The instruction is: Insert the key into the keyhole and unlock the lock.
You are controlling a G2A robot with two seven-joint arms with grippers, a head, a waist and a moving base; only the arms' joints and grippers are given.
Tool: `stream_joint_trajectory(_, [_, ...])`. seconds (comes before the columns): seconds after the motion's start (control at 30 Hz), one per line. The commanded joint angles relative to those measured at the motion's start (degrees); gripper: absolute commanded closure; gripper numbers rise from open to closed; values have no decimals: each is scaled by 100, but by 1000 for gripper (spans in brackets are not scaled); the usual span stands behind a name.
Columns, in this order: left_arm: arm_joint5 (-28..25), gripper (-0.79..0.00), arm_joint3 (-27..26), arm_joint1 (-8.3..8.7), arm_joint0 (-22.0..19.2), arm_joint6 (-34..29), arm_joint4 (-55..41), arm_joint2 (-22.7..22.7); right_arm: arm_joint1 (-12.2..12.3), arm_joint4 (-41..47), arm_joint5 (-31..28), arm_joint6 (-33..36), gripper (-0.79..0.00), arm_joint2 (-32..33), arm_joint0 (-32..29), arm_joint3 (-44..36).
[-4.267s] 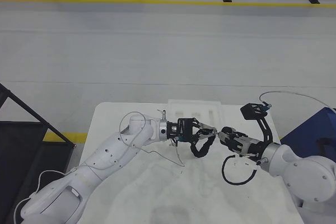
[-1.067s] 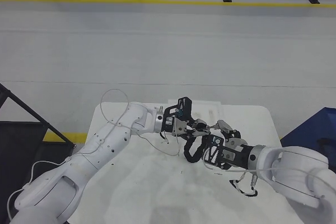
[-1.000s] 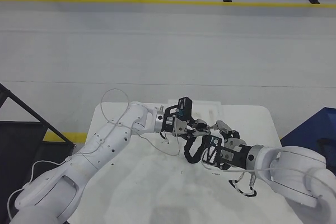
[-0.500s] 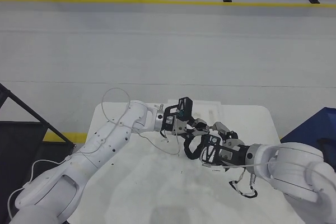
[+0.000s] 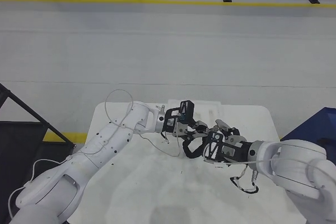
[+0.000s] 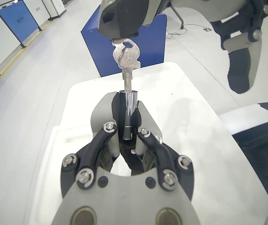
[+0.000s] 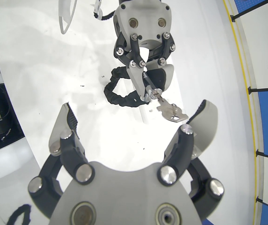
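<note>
Clamping lock (image 6: 131, 103), left hand (image 6: 126, 108); right hand (image 7: 137, 111) splayed

left arm (image 5: 109, 147): white perforated shell | cable (image 7: 64, 3): white | right pincer (image 7: 136, 114): grey fingers (image 7: 210, 118), black pads (image 7: 72, 119), silver screws (image 7: 167, 174)

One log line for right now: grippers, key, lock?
left gripper: shut on lock | key: blade in keyhole, head out | right gripper: open, straddling key head

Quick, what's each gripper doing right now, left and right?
Left gripper: jaws closed on the lock.
Right gripper: jaws open, gripping nothing; the key sits in the lock.
</note>
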Motion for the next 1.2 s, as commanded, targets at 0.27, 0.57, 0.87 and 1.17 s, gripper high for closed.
stream_joint_trajectory(0.27, [0, 0, -99, 158, -84, 130, -21, 212, 42, -1246, -182, -363, -385, -48, -186, -288])
stream_joint_trajectory(0.57, [0, 0, -113, 245, -213, 285, -125, 473, 35, -1975, -186, -644, -268, -231, -256, -388])
stream_joint_trajectory(0.87, [0, 0, -59, 284, -338, 459, -193, 661, 23, -2290, -72, -698, -95, -282, -327, -427])
stream_joint_trajectory(1.17, [0, 0, -38, 305, -403, 547, -175, 760, 11, -1958, 122, -777, 0, -133, -436, -449])
